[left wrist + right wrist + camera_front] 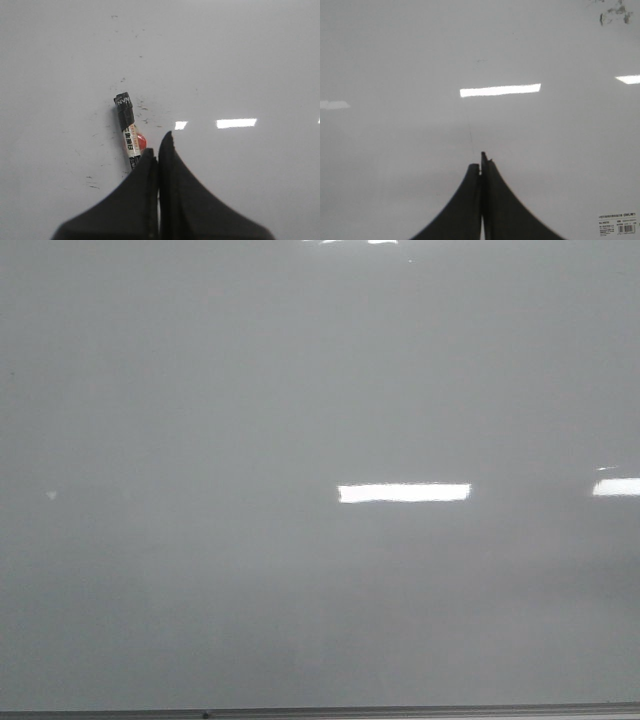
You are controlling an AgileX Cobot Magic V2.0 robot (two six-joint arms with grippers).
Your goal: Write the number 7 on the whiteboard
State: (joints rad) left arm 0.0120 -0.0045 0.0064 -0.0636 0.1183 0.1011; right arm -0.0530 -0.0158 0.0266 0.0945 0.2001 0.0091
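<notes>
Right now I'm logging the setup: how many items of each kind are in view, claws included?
Glossy pale grey whiteboard: 1
Black-capped white marker pen with red label: 1
Black robot claws, left claw and right claw: 2
Total: 4

Left gripper (158, 150) and right gripper (482, 167) — jaws pressed together.

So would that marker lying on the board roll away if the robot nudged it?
Probably. The marker looks round-bodied and lies flat on the glossy whiteboard, so a sideways nudge could roll it. It appears small and rigid, likely light.
</notes>
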